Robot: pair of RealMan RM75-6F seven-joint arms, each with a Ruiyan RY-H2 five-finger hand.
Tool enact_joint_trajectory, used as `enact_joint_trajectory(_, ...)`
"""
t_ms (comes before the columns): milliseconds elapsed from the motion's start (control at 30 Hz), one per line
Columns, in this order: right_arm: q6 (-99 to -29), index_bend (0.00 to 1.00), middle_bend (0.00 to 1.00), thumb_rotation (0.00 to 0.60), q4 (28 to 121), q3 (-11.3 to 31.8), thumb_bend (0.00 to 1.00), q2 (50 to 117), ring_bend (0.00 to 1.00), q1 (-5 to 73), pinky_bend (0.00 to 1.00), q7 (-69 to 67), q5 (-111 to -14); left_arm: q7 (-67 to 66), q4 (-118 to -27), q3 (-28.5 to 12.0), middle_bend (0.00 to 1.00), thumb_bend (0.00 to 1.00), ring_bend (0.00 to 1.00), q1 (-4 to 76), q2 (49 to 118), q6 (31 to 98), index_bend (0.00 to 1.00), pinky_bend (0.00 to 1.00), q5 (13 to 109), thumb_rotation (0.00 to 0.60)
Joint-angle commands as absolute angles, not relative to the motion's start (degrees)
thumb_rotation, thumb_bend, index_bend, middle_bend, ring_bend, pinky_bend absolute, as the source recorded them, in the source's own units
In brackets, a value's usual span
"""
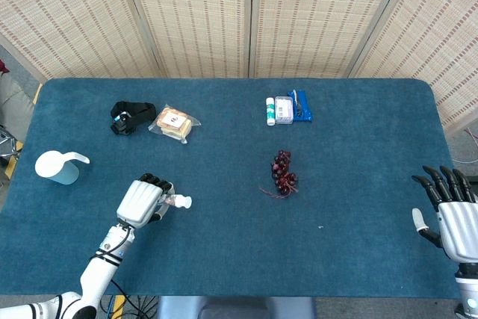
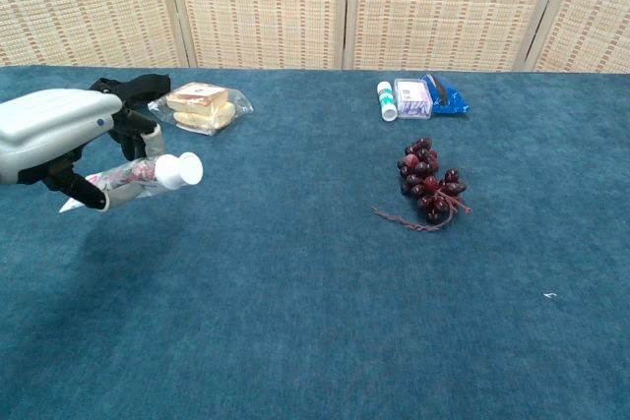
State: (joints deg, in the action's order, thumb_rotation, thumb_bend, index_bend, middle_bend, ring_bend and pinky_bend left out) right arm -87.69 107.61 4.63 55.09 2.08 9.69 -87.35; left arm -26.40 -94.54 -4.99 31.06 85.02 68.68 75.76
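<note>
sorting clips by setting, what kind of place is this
Likely a lab or staged indoor test area rather than a home. A table covered in blue carpet-like cloth holds unrelated items: grapes, a bagged bread snack, a cup with a handle. Woven folding screens wall it off behind.
</note>
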Motion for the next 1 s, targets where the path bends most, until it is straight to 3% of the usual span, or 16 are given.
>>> enact_joint_trajectory(33,-86.12,0.23,0.13,0.6,108.56,5.2,0.35,55.5,0.0,4.23,0.08,10.84,-89.68,-28.49,-96.62,-5.6,0.61,0.4,0.4,32.03,83.37,68.36,0.52,0.27,76.43,0.6)
enact_joint_trajectory(400,-74.93,0.23,0.11,0.6,115.84,6.27,0.35,56.18,0.0,13.08,0.08,16.01,-93.25,-35.35,-100.65,-9.63,0.63,0.4,0.41,37.56,80.52,62.06,0.53,0.28,70.7,0.6)
enact_joint_trajectory(700,-66.75,0.23,0.05,0.6,118.32,8.65,0.34,63.3,0.0,20.66,0.01,24.84,-90.14,-38.3,-104.5,-13.07,0.64,0.4,0.42,41.27,78.46,59.83,0.53,0.29,62.48,0.6)
enact_joint_trajectory(1000,-63.0,0.23,0.03,0.6,117.19,10.76,0.34,71.31,0.0,26.54,0.0,31.11,-86.47,-40.39,-107.09,-14.21,0.64,0.4,0.42,44.05,77.45,59.88,0.54,0.3,56.35,0.6)
